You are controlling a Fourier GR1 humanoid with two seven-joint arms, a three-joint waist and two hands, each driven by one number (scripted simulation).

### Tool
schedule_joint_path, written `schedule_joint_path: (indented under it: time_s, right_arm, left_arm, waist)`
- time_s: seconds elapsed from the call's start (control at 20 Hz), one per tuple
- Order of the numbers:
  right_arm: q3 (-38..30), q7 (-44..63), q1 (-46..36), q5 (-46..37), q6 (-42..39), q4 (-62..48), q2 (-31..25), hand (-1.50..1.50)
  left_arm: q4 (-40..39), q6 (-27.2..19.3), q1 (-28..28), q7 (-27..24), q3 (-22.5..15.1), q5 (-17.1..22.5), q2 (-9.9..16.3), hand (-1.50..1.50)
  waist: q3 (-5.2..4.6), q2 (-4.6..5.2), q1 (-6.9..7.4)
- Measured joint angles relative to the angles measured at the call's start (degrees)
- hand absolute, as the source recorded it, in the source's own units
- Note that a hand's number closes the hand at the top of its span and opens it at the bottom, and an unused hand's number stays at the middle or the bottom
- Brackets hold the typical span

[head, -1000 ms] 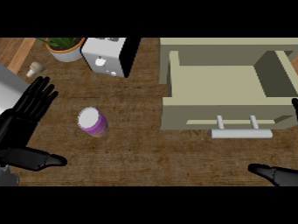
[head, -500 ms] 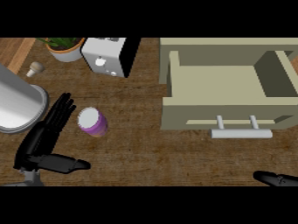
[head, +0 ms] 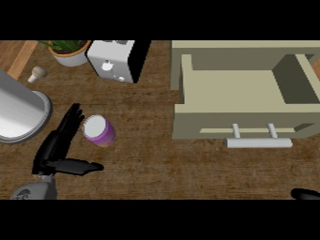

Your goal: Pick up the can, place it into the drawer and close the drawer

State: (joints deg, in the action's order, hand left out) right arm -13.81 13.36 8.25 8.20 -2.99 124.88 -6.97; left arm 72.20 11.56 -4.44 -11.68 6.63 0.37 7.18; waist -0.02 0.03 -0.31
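the left hand (head: 58, 150) stands just left of the can (head: 98, 131), fingers straight, thumb spread, holding nothing. the can rests on the tabletop (head: 162, 164), not yet lifted. bare tabletop separates it from the open drawer (head: 249, 93) at right; placing and closing remain. the right hand (head: 315, 194) barely shows; its state cannot be told.

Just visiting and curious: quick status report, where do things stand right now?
Left robot hand open beside the purple can, not gripping. Right robot hand barely in view. Drawer open, nothing between.
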Motion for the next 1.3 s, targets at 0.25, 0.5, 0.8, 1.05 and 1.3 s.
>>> schedule_joint_path:
  time_s: [0.25,0.5,0.8,1.05,1.3]
  right_arm:
    - [-0.3,-0.7,1.3,-0.3,-0.9,0.9,1.3,-1.5]
    - [-0.4,-0.9,1.7,-0.6,-1.8,0.9,2.0,-1.5]
    - [-1.7,-1.5,2.2,-0.5,-3.1,0.9,2.1,-1.5]
    - [-2.3,0.7,0.7,0.2,-3.6,1.8,1.2,-1.5]
    - [-3.1,0.8,0.7,0.5,-3.8,2.1,1.5,-1.5]
  left_arm:
    - [-8.3,-0.5,-2.6,-4.5,1.2,-1.0,0.5,-1.5]
    - [-17.6,-1.3,-6.5,-9.2,2.1,-2.1,0.7,-1.5]
    - [-31.0,-2.0,-12.1,-15.8,4.1,-2.4,1.2,-1.5]
    - [-43.7,-2.3,-18.1,-22.3,6.0,-3.1,2.7,-1.5]
    - [-51.4,-1.9,-23.4,-25.5,7.0,-3.4,3.8,-1.5]
  waist:
    - [0.0,-0.02,0.02]
    - [-0.01,0.0,-0.03]
    - [-0.01,0.05,-0.14]
    - [-0.03,0.11,-0.37]
    - [-0.04,0.16,-0.51]
